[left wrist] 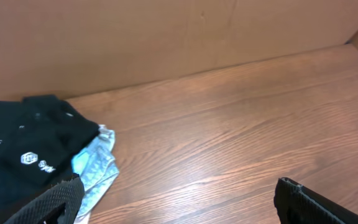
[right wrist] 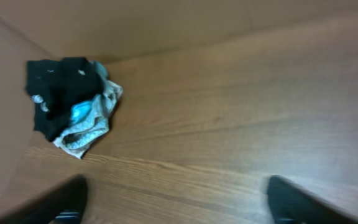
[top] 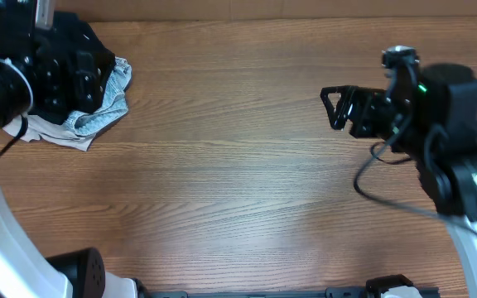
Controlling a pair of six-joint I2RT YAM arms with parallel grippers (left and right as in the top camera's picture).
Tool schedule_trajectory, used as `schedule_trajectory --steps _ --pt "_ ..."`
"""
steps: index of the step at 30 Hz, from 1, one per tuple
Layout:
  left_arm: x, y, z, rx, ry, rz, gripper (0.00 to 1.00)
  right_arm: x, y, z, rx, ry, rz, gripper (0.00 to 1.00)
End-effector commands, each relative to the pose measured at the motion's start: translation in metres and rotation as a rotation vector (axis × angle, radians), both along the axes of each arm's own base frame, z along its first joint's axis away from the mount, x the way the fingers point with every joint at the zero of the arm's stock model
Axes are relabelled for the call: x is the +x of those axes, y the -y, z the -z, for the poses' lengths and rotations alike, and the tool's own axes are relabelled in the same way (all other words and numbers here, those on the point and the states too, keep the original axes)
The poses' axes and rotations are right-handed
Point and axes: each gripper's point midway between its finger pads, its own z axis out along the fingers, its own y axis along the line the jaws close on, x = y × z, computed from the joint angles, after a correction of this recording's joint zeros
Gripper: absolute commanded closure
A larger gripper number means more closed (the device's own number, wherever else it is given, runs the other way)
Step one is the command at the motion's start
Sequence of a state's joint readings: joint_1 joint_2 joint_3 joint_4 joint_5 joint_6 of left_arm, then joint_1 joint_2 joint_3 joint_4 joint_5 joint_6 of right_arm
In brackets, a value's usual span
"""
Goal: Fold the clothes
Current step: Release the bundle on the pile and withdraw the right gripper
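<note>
Clothes pile (top: 89,103): heaped at ten o'clock on the wooden table (top: 247,190), against the far edge; crumpled, not laid flat.
Black T-shirt (left wrist: 23,149): top of the heap, bunched, small white logo (left wrist: 27,158) facing up.
Light-blue piece (left wrist: 95,165): showing from under the shirt on its three o'clock side.
Beige piece (top: 52,132): at the heap's six o'clock edge, partly hidden.
Left gripper (left wrist: 179,202): high above the table; fingers spread wide, nothing between them.
Right gripper (top: 334,106): at three o'clock, high above the table, well apart from the clothes; fingers spread, empty, pointing toward nine o'clock.
Step in hand: judged as the pause between garments; nothing held, no garment spread for folding.
Next move calls for: the left gripper to lower onto the black shirt, pinch one layer only, and draw it toward the table's centre to flatten it.
Risk: a deep pinch may lift the blue piece along with it.
</note>
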State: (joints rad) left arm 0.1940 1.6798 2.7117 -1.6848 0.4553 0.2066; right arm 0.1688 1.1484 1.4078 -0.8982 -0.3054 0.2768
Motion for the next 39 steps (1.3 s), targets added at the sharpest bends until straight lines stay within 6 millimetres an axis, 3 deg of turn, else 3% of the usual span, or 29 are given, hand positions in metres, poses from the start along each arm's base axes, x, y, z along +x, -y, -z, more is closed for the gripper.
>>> schedule_trajectory --steps 1,5,12,18,20,23,24,27,30,39 --pt "0.01 -0.011 0.016 0.043 -0.067 -0.109 0.0 -0.017 0.006 -0.026 -0.025 0.096 -0.006 0.0" --pt "0.011 -0.004 0.013 0.038 -0.055 -0.086 0.0 -0.029 0.008 -0.038 -0.018 0.137 -0.006 0.0" --pt "0.012 -0.004 0.014 0.038 -0.058 -0.086 0.0 -0.033 0.009 -0.031 -0.024 0.105 -0.006 0.0" --pt "0.012 -0.004 0.014 0.038 -0.058 -0.086 0.0 -0.042 0.017 0.0 -0.071 -0.032 0.024 0.0" --pt "0.012 -0.004 0.014 0.038 -0.058 -0.086 0.0 -0.037 0.029 -0.008 -0.113 0.019 0.08 0.0" --pt "0.012 -0.004 0.014 0.038 -0.058 -0.086 0.0 -0.04 0.036 -0.031 -0.247 0.188 0.031 0.0" --pt "0.012 -0.004 0.014 0.038 -0.058 -0.086 0.0 -0.048 0.037 -0.045 -0.327 0.302 -0.013 0.0" --pt "0.012 -0.004 0.014 0.038 -0.058 -0.086 0.0 -0.068 0.043 -0.047 -0.431 0.419 -0.053 0.0" --pt "0.012 -0.004 0.014 0.038 -0.058 -0.086 0.0 -0.083 0.056 -0.031 -0.446 0.46 -0.002 0.0" --pt "0.012 -0.004 0.014 0.038 -0.058 -0.086 0.0 -0.111 0.07 0.074 -0.445 0.498 0.066 0.0"
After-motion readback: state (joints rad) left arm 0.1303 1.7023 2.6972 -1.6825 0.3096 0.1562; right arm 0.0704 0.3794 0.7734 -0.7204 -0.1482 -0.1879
